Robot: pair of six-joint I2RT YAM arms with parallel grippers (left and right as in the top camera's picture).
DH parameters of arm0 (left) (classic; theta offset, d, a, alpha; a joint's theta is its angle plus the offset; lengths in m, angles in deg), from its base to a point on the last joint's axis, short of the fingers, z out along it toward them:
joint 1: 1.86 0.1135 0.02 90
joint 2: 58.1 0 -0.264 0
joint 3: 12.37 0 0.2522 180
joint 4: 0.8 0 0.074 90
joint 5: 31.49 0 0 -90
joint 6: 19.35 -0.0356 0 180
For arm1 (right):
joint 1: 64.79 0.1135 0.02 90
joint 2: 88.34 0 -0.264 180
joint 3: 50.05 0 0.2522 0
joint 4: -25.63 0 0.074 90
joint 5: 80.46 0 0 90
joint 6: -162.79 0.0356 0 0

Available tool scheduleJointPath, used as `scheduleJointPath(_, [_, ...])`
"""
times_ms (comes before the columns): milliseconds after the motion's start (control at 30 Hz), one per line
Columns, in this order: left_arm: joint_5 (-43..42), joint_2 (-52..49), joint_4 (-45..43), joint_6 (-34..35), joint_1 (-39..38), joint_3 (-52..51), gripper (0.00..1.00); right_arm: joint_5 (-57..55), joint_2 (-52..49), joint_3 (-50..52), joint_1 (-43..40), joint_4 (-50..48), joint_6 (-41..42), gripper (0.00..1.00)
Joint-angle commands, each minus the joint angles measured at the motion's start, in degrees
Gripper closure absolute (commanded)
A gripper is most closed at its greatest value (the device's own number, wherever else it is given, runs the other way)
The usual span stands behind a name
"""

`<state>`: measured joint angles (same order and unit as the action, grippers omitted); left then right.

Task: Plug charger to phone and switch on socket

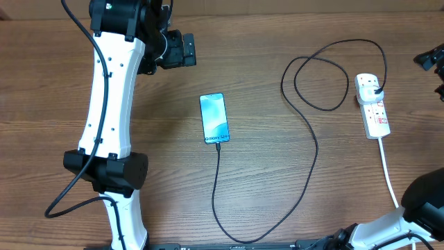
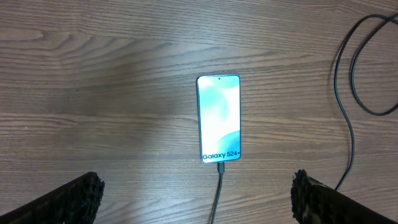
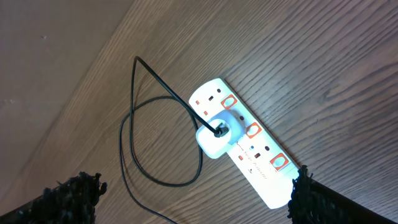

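The phone (image 1: 214, 118) lies flat mid-table, its light-blue screen lit. In the left wrist view the phone (image 2: 218, 118) has the charger's small connector (image 2: 220, 167) set in its bottom edge. The thin black charger cable (image 1: 305, 118) runs down, around and loops up to the white socket (image 1: 372, 104), where it enters a white adapter (image 3: 217, 134) sitting in the socket (image 3: 261, 155). My left gripper (image 2: 199, 208) hovers open near the phone's top end, holding nothing. My right gripper (image 3: 193, 202) hangs open over the socket, one finger (image 1: 430, 57) showing at the overhead view's right edge.
The socket's thick white cord (image 1: 388, 173) trails toward the table's front right. The left arm's white link (image 1: 111, 104) stretches along the left side. Loose cable loops (image 3: 134, 146) lie on the wood beside the socket.
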<state>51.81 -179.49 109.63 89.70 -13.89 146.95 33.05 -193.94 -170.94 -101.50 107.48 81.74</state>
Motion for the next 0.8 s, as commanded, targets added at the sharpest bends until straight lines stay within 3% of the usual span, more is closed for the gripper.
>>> scheduleJointPath(0, [-0.39, 1.49, 0.13, -1.27, -0.42, 1.16, 0.0, -0.57, -0.31, 0.26, 0.02, -0.33, -0.5, 0.0])
scheduleJointPath(767, [-0.39, 1.49, 0.15, -1.29, -0.42, 1.16, 0.0, -1.68, -0.61, 0.31, 0.0, -0.04, -0.52, 0.0])
